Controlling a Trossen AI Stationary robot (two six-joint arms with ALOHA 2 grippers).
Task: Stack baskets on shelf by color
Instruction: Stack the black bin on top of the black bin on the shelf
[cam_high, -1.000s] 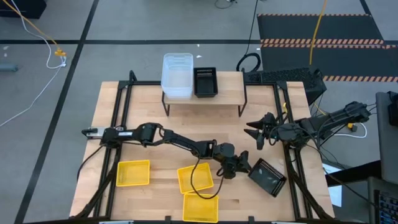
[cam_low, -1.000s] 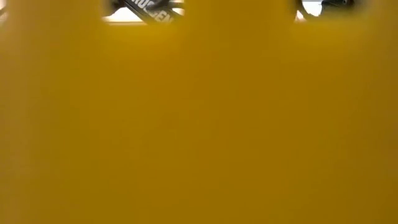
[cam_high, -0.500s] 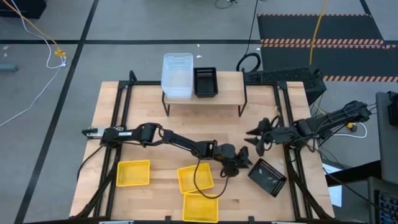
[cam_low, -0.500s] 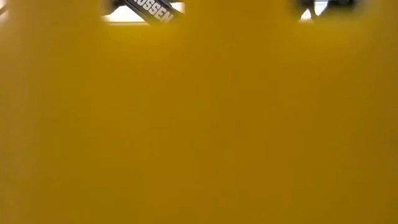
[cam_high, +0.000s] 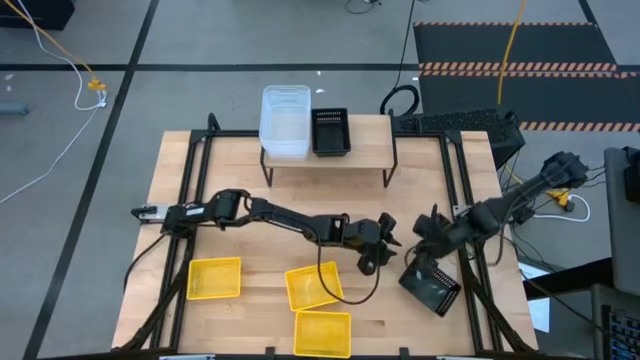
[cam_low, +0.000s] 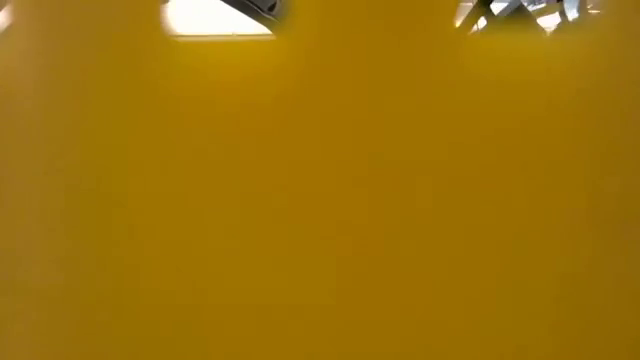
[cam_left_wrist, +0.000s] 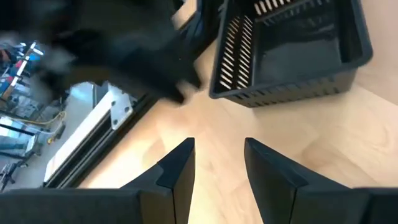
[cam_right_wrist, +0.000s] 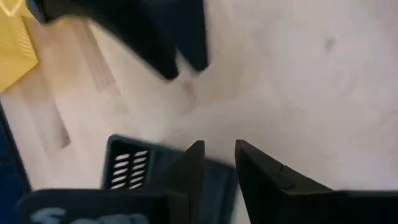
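Right claw (cam_high: 432, 240), fingers a narrow gap apart and holding nothing, sits directly above the upper rim of the loose black basket (cam_high: 431, 284) near the tabletop's right edge, toward the front right corner. Left claw (cam_high: 383, 243), likewise parted and empty, hangs just beside it over bare wood, pointed at the same basket. Risk noted: both claws crowd one target and could strike each other, or knock the basket off the right edge. The basket lies skewed to the table edges, so a grip on its thin slotted wall may slip. On the shelf (cam_high: 365, 148) at the back edge stand a clear basket (cam_high: 284, 122) and another black basket (cam_high: 330, 132); three yellow baskets (cam_high: 314, 286) remain along the front edge, one blocking the low camera.
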